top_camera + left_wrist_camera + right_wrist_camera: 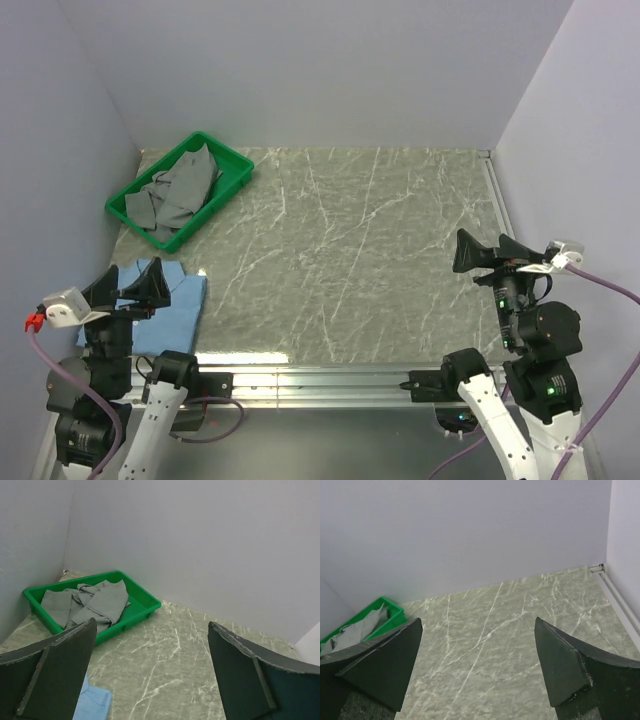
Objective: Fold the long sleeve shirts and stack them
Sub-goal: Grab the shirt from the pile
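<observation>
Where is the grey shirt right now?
In the top view, the grey shirt lies crumpled inside the green tray in the far left corner of the table.

1. A robot lab test cell: plain pale walls (300,70) box in the marble-patterned desk (350,260) on three sides.
2. Along the desk's near edge, an aluminium rail (320,380) carries the cabled left arm (160,400) and right arm (487,395).
</observation>
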